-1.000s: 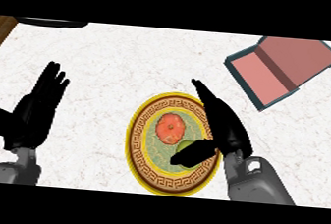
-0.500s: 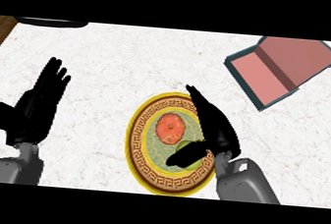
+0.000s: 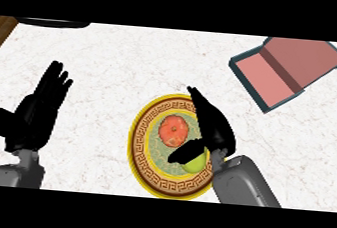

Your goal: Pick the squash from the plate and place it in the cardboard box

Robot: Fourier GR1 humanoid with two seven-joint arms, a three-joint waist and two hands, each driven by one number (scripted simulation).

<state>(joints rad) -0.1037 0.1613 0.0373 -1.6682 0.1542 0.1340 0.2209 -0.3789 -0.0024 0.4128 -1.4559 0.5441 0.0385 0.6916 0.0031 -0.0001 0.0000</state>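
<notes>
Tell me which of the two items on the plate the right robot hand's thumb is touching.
The yellow-green fruit, at the plate's near edge, under the right robot hand; the orange-red squash lies clear.

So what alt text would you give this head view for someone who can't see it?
The robot's right hand reaches over a yellow-rimmed plate holding an orange squash and a green fruit. Its left hand rests open at the left; an open cardboard box lies at upper right.

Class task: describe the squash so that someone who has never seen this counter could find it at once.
Start at the yellow-rimmed patterned plate in the middle of the marble counter. The squash lies near its centre, clear of the right hand. It is round and orange-red, unlike the yellow-green fruit beside it.
</notes>
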